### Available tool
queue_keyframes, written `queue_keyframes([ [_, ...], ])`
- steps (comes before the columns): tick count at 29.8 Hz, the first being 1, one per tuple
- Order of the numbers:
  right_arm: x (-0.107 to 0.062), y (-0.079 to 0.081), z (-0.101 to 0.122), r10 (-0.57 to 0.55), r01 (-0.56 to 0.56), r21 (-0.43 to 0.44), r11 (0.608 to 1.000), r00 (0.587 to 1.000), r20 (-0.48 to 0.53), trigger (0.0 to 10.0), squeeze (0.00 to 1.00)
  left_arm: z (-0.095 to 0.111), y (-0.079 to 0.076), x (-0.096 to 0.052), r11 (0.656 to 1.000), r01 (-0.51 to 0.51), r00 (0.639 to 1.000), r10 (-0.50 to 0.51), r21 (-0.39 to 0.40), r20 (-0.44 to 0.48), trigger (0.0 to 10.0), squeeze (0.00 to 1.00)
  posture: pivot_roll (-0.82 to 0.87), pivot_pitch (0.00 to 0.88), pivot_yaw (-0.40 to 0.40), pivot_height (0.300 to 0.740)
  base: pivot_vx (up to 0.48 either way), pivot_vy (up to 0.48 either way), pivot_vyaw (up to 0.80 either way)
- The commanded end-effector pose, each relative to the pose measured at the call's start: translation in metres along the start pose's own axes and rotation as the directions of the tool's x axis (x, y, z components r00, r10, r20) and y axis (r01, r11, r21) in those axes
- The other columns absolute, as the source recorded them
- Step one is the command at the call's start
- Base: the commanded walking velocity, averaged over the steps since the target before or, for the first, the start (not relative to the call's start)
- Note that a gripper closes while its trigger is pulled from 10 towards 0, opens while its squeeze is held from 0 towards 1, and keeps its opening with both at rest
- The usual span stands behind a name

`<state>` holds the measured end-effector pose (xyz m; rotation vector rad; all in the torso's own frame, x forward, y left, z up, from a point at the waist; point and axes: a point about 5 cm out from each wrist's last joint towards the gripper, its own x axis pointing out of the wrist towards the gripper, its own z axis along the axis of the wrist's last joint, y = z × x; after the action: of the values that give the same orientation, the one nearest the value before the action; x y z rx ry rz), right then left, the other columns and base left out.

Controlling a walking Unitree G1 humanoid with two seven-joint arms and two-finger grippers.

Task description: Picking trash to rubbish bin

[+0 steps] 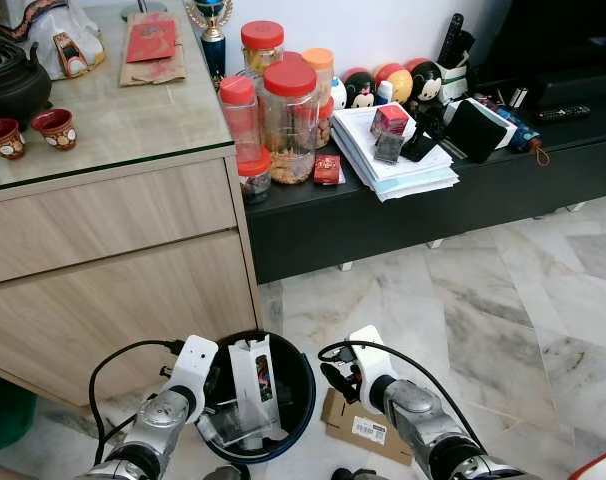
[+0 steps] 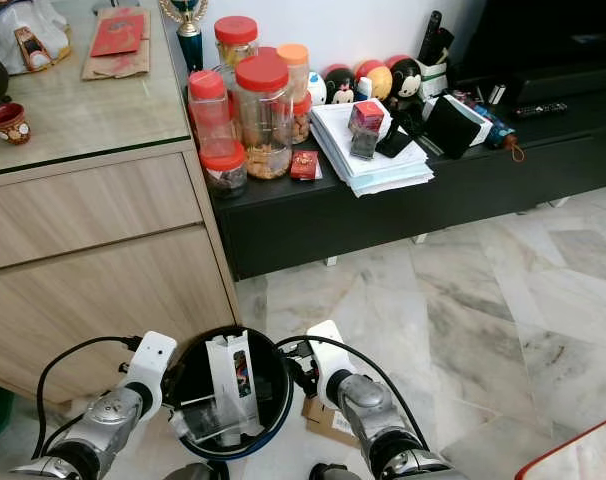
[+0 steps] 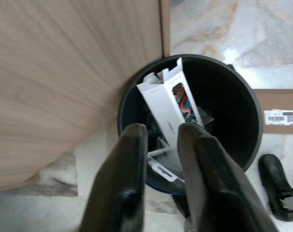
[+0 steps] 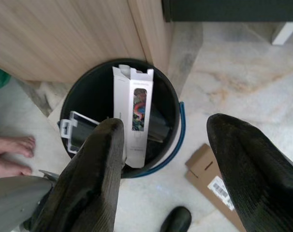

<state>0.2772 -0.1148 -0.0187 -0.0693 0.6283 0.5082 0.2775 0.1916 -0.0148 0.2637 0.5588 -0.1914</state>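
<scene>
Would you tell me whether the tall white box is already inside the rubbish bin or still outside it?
Inside. The white box stands on end in the black bin, leaning on the rim, its top poking above.

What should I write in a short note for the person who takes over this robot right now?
Left pincer: fingers slightly apart, holding nothing, over the left rim of the black rubbish bin.
Right pincer: wide open, empty, above the floor just right of the bin.
Done: a white printed carton stands upright in the bin, with a clear plastic package beside it.
Left: a flattened cardboard box with a barcode label lies on the marble floor, right of the bin. The right pincer is nearer to it.
Note: a person's bare feet are close to the bin.
</scene>
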Motion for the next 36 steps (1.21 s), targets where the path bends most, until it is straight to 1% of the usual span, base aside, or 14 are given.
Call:
queue_keyframes([
  [1, -0.003, -0.002, -0.009, -0.020, 0.021, 0.031, 0.999, 1.000, -0.013, 10.0, 0.00, -0.013, 0.005, -0.005, 0.999, -0.039, 0.999, 0.039, -0.010, -0.037, 10.0, 0.00, 0.12, 0.160, -0.022, 0.740, 0.000, 0.000, 0.00],
  [5, -0.006, -0.002, -0.019, -0.043, 0.045, 0.060, 0.997, 0.998, -0.033, 10.0, 0.00, -0.031, 0.015, -0.014, 0.990, -0.123, 0.989, 0.117, -0.071, -0.086, 10.0, 0.00, 0.12, 0.154, -0.016, 0.740, 0.000, 0.000, 0.00],
  [7, -0.009, -0.002, -0.031, -0.067, 0.073, 0.090, 0.993, 0.995, -0.068, 10.0, 0.00, -0.050, 0.021, -0.023, 0.977, -0.188, 0.974, 0.173, -0.099, -0.143, 10.0, 0.00, 0.12, 0.150, -0.014, 0.740, 0.000, 0.000, 0.00],
  [10, -0.012, -0.003, -0.040, -0.086, 0.096, 0.108, 0.989, 0.992, -0.097, 10.0, 0.00, -0.063, 0.024, -0.030, 0.966, -0.230, 0.961, 0.205, -0.120, -0.186, 10.0, 0.00, 0.12, 0.145, -0.012, 0.740, 0.000, 0.000, 0.00],
  [11, -0.015, -0.003, -0.048, -0.104, 0.118, 0.118, 0.986, 0.987, -0.120, 10.0, 0.00, -0.075, 0.024, -0.036, 0.961, -0.245, 0.951, 0.213, -0.128, -0.225, 10.0, 0.00, 0.12, 0.145, -0.012, 0.740, 0.000, 0.000, 0.00],
  [12, -0.024, -0.005, -0.070, -0.157, 0.185, 0.136, 0.973, 0.968, -0.193, 10.0, 0.00, -0.108, 0.021, -0.055, 0.943, -0.289, 0.913, 0.219, -0.165, -0.344, 10.0, 0.00, 0.12, 0.141, -0.009, 0.740, 0.000, 0.000, 0.00],
  [13, -0.032, -0.005, -0.086, -0.181, 0.225, 0.167, 0.960, 0.953, -0.242, 10.0, 0.00, -0.130, 0.017, -0.071, 0.926, -0.320, 0.880, 0.211, -0.201, -0.425, 10.0, 0.00, 0.12, 0.139, -0.007, 0.740, 0.000, 0.000, 0.00],
  [17, -0.039, -0.003, -0.100, -0.166, 0.218, 0.183, 0.959, 0.950, -0.265, 10.0, 0.00, -0.145, 0.016, -0.083, 0.908, -0.357, 0.858, 0.227, -0.219, -0.461, 10.0, 0.00, 0.13, 0.141, -0.010, 0.740, 0.000, 0.000, 0.00],
  [21, -0.045, -0.003, -0.109, -0.179, 0.246, 0.232, 0.941, 0.944, -0.276, 10.0, 0.00, -0.150, 0.018, -0.089, 0.882, -0.402, 0.845, 0.254, -0.245, -0.470, 10.0, 0.00, 0.13, 0.147, -0.012, 0.740, 0.000, 0.000, 0.00],
  [24, -0.046, -0.003, -0.112, -0.192, 0.263, 0.235, 0.936, 0.939, -0.287, 10.0, 0.00, -0.151, 0.019, -0.090, 0.878, -0.408, 0.843, 0.256, -0.251, -0.473, 10.0, 0.00, 0.13, 0.147, -0.012, 0.740, 0.000, 0.000, 0.00],
  [26, -0.048, -0.004, -0.115, -0.204, 0.281, 0.240, 0.929, 0.931, -0.302, 10.0, 0.00, -0.147, 0.018, -0.086, 0.884, -0.397, 0.850, 0.252, -0.247, -0.462, 10.0, 0.00, 0.13, 0.146, -0.012, 0.740, 0.000, 0.000, 0.00],
  [29, -0.047, -0.004, -0.115, -0.208, 0.290, 0.258, 0.921, 0.930, -0.304, 10.0, 0.00, -0.128, 0.022, -0.071, 0.892, -0.376, 0.878, 0.258, -0.250, -0.403, 10.0, 0.00, 0.12, 0.145, -0.013, 0.740, 0.000, 0.000, 0.00],
  [33, -0.045, -0.002, -0.112, -0.205, 0.287, 0.266, 0.920, 0.933, -0.295, 10.0, 0.00, -0.118, 0.024, -0.064, 0.893, -0.363, 0.896, 0.256, -0.265, -0.363, 10.0, 0.00, 0.12, 0.139, -0.012, 0.740, 0.000, 0.000, 0.00],
  [36, -0.045, -0.002, -0.112, -0.211, 0.293, 0.276, 0.915, 0.933, -0.291, 10.0, 0.00, -0.118, 0.024, -0.064, 0.893, -0.365, 0.894, 0.257, -0.264, -0.366, 10.0, 0.00, 0.12, 0.134, -0.012, 0.740, 0.000, 0.000, 0.00],
])
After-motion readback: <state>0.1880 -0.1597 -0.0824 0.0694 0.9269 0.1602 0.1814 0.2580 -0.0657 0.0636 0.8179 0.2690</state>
